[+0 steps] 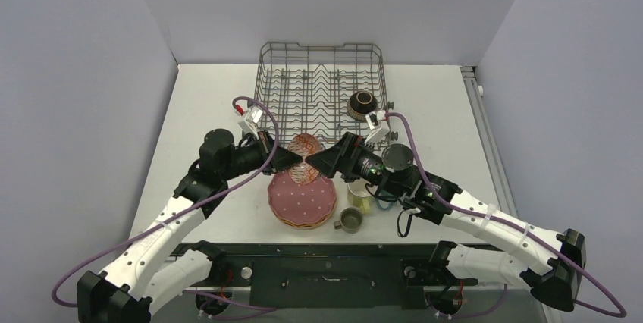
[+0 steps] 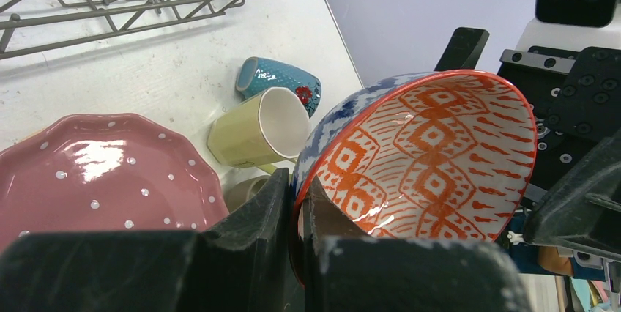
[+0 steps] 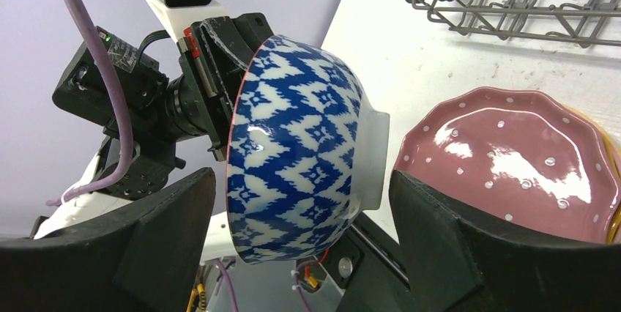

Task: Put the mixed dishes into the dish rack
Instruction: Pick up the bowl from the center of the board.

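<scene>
Seen from above, the patterned bowl (image 1: 305, 158) is held on edge above the pink plate (image 1: 302, 200), short of the dish rack (image 1: 322, 88); at the left wrist, its rim is pinched by the closed left gripper (image 2: 296, 202); at the right wrist, it is bracketed rim-to-foot by the wide-spread right gripper (image 3: 304, 209).

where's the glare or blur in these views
left wrist: white glare on the pink plate, left pincer blurred up close; right wrist: bright streaks on the plate, right pincer soft at the edges; top external: even light, all sharp
</scene>
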{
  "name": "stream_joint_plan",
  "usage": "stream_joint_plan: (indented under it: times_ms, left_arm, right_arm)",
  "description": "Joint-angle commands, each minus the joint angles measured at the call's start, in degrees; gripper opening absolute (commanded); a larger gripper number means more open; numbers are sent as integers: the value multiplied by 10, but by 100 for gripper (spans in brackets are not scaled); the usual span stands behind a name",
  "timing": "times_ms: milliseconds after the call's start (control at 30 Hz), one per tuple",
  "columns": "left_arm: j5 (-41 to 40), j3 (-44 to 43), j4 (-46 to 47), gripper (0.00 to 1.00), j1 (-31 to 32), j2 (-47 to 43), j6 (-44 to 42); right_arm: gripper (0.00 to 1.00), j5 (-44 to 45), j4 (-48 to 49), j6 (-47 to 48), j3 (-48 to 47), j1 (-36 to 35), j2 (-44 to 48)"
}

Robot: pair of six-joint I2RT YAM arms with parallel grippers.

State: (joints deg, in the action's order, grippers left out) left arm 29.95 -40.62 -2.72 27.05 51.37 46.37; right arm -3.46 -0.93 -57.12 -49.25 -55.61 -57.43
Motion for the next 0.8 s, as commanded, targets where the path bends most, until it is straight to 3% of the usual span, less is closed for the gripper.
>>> stream_joint_plan:
  times_ms: [0,233,533,667,767]
  left_arm:
    - [8,-6,64,0,-6,-18,13]
    - [5,-2,68,0,-7,-21,16]
    - [3,2,69,0,-7,-22,16]
    - [5,3,70,0,-7,-20,18]
    - [9,4,70,0,-7,-17,18]
  right_arm:
    - [82,-6,46,-23,10,-4,3]
    - [77,-15,61,-43,18,-3,2]
    - [60,-13,79,-58,32,-3,13]
    - [42,-7,86,-62,40,-3,19]
    - [23,-2,93,-65,46,-3,21]
